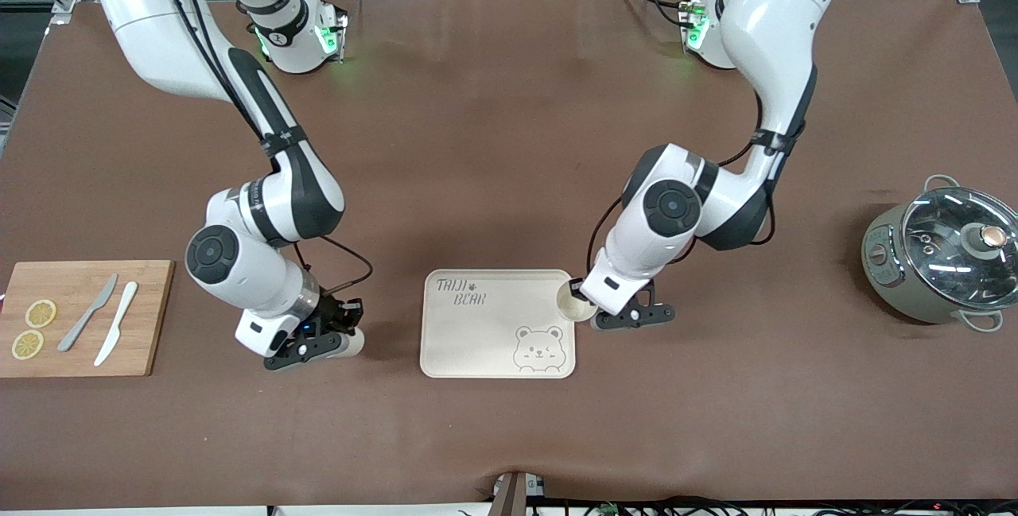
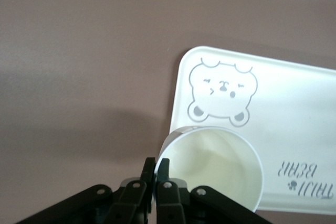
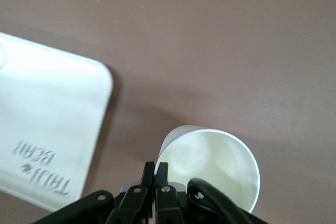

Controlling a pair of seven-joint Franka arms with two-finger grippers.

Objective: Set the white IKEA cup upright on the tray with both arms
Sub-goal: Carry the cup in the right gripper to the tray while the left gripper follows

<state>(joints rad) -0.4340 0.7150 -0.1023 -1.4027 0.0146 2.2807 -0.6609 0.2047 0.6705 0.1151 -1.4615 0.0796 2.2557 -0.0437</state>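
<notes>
Two white cups show. One cup (image 1: 576, 305) (image 2: 215, 166) is held mouth up in the air over the edge of the cream bear tray (image 1: 493, 325) (image 2: 294, 103), at the corner toward the left arm's end. My left gripper (image 1: 574, 292) (image 2: 156, 167) is shut on its rim. The other cup (image 1: 350, 343) (image 3: 210, 169) is low over the bare brown table, beside the tray (image 3: 47, 129) toward the right arm's end. My right gripper (image 1: 348, 327) (image 3: 155, 170) is shut on that cup's rim, and the hand hides most of it in the front view.
A wooden cutting board (image 1: 151, 317) with two lemon slices (image 1: 40, 313) and two knives (image 1: 115, 323) lies at the right arm's end. A grey pot with a glass lid (image 1: 942, 258) stands at the left arm's end.
</notes>
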